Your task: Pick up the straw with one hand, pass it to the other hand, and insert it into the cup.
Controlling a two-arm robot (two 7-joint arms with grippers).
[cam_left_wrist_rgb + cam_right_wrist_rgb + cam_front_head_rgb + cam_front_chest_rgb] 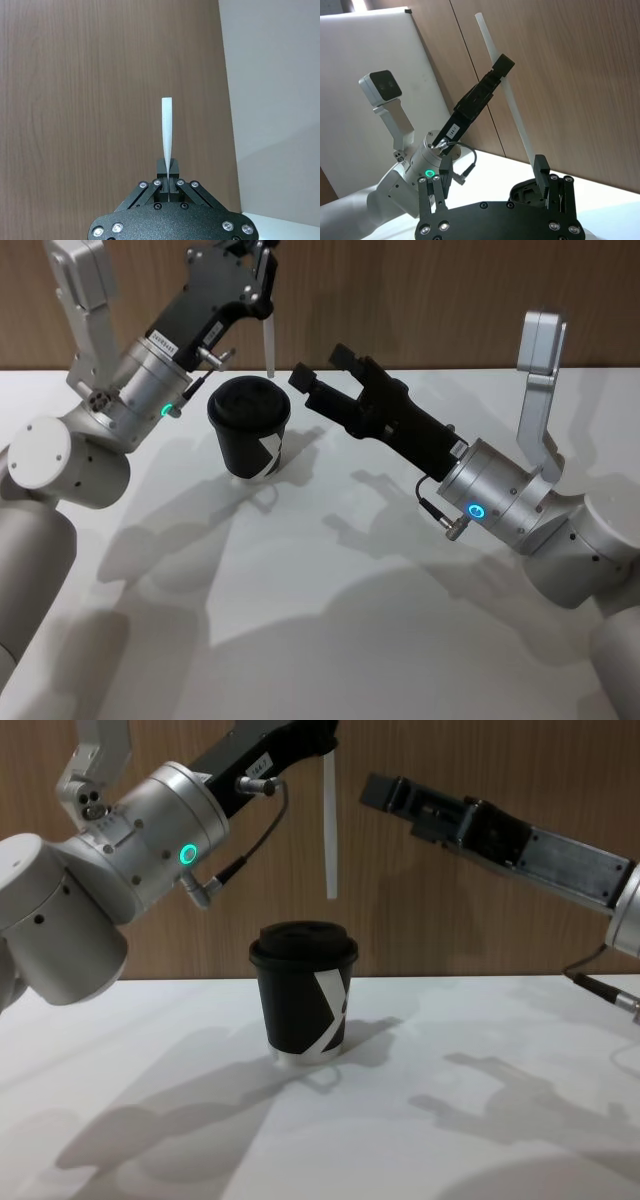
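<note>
One straw (330, 830) hangs almost upright, long axis vertical, its lower end pointing down and clear above the one cup (303, 990) (over the far rim, as far as I can judge). Of two pincers, the left pincer (168, 172) is clamped on the straw's upper part. The right pincer (322, 368) hovers just beside, spread wide and empty. The cup stands on the white counter (330, 640).

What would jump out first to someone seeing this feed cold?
The white straw hangs upright in the air, pinched near its upper end by the left claw. Its lower end hovers a little above the black lidded cup. Next is the right claw, open and empty, raised to the right of the straw and higher than the cup.
</note>
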